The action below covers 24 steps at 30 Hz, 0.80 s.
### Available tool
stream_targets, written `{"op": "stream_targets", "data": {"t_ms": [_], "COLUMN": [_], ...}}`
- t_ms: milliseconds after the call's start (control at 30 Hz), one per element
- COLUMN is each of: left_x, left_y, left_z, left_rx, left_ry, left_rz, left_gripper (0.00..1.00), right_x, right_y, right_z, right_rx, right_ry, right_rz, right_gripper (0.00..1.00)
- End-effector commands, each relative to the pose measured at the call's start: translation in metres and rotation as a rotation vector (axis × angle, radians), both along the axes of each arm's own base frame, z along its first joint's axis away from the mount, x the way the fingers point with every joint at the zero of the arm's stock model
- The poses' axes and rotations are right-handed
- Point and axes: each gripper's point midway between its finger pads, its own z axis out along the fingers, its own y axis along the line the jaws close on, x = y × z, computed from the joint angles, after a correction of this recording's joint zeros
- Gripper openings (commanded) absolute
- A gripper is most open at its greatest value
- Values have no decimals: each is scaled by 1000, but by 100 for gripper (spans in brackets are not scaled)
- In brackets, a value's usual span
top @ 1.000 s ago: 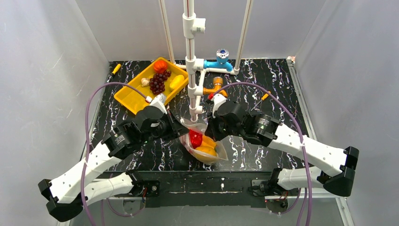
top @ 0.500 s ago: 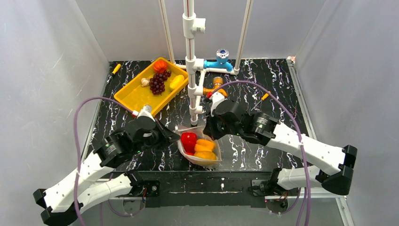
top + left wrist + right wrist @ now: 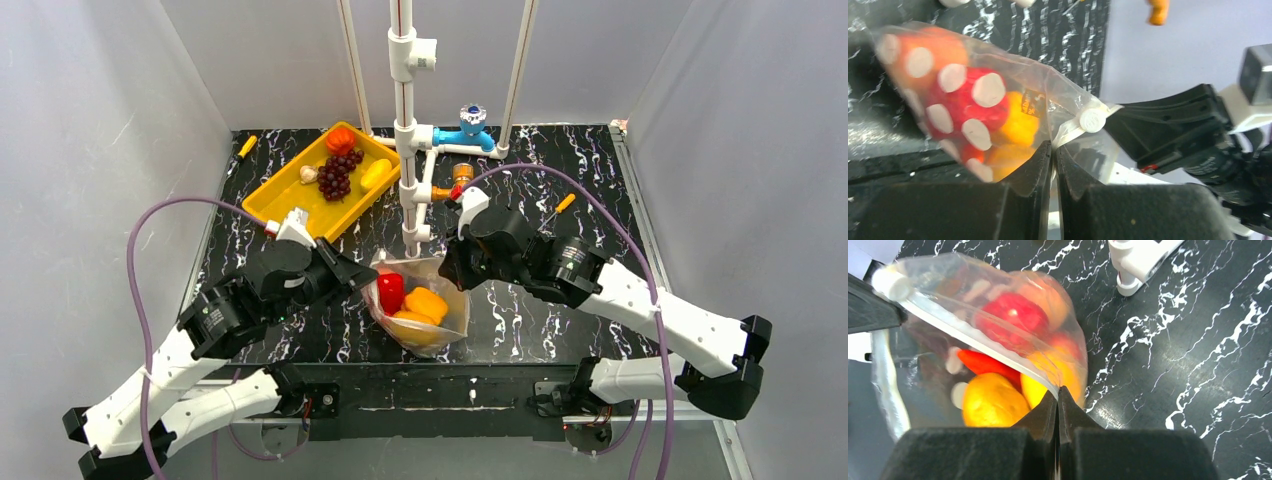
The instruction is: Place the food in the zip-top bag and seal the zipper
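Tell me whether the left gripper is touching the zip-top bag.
Touching. The left wrist view shows the left gripper nearly shut on the zip-top bag at its clear edge.

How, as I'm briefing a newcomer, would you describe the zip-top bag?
On the black marbled table, find the white pipe stand. Just on its robot side is the zip-top bag: the only clear plastic with white dots, red and orange food inside.

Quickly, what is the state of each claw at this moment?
The left claw is nearly closed on the edge of the zip-top bag.
The right claw is closed on the same bag's mouth edge.
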Motion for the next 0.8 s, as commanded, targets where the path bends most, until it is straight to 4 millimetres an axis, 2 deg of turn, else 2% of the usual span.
{"op": "stream_targets", "data": {"t_ms": [0,100,200,267,400,467,600,700,767], "left_x": [2,0,2,4,7,8,13,27,40], "left_y": [18,24,30,32,29,31,43,61,67], "left_z": [-40,-48,-45,-37,-10,2,25,25,18], "left_rx": [51,89,146,183,278,328,467,623,696], "left_ry": [64,74,43,-6,-177,-232,-330,-336,-333], "left_rz": [96,102,94,64,-73,-114,-162,-131,-123], "left_gripper": [6,7,21,39,85,97,98,98,98], "right_x": [2,4,8,10,14,13,10,10,11], "right_y": [-5,-3,-3,-5,-16,-21,-31,-38,-44], "right_z": [-16,-17,-11,-9,-11,-11,-4,3,4], "right_rx": [8,13,18,15,5,9,38,57,58], "right_ry": [41,47,33,24,22,22,9,-12,-27], "right_rz": [-33,-34,-36,-44,-76,-82,-97,-118,-136], "right_gripper": [1,1,1,1,1,1,1,1,1]}}
